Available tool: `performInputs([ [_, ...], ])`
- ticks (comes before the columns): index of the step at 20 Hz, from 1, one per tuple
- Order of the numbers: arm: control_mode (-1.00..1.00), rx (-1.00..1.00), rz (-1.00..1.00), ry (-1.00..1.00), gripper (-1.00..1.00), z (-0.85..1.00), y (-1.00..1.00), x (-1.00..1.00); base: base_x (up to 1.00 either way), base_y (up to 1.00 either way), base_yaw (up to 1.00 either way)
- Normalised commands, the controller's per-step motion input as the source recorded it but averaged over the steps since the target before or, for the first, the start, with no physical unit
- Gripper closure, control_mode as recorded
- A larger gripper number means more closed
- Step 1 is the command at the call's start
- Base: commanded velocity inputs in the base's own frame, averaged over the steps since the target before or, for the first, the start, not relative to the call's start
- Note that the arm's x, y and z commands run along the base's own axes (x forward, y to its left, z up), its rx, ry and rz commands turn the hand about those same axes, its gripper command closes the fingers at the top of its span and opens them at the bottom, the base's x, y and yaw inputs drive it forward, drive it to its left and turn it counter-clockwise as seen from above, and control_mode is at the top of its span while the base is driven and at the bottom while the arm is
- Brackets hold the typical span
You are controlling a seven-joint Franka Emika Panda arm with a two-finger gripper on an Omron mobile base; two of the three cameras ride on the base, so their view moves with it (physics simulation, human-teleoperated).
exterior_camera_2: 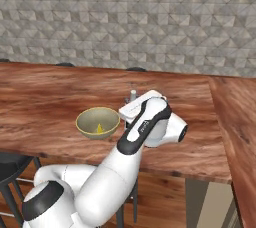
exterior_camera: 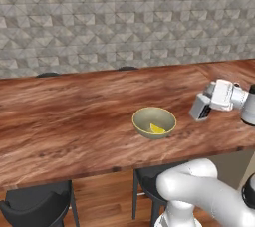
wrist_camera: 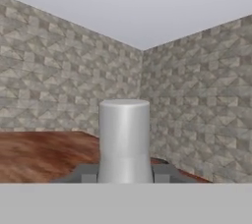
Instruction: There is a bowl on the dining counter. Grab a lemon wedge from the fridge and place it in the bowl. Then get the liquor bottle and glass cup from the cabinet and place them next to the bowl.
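- Lemon wedge [exterior_camera: 157, 129] already in bowl [exterior_camera: 142, 120], mid tabletop [exterior_camera: 74, 116] — step one done.
- Gripper [wrist_camera: 125, 171] level over tabletop, just right of bowl; jaws pinching grey cylindrical neck of what looks like the liquor bottle [wrist_camera: 124, 139], top also seen at [exterior_camera_2: 133, 94].
- Bottle not yet clearly set down and released.
- Glass cup: fetch from cabinet pending.

Grey tiled wall [exterior_camera: 124, 17], dark chairs [exterior_camera: 35, 206]

Wood dining counter [exterior_camera: 74, 116] w/ olive bowl [exterior_camera: 154, 122] sitting on it, near front edge.
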Motion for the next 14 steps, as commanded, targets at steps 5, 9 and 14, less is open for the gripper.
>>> performInputs([
  [5, -1.0, -0.03, 0.0, 0.04, 1.0, -0.39, 0.25, 0.27, 0.0, 0.0, 0.0],
  [9, -1.0, -0.06, 0.0, 0.1, 1.0, -0.43, 0.29, 0.25, 0.0, 0.0, 0.0],
  [14, -1.0, -0.11, 0.0, 0.06, 1.0, -0.38, 0.14, 0.11, 0.0, 0.0, 0.0],
])
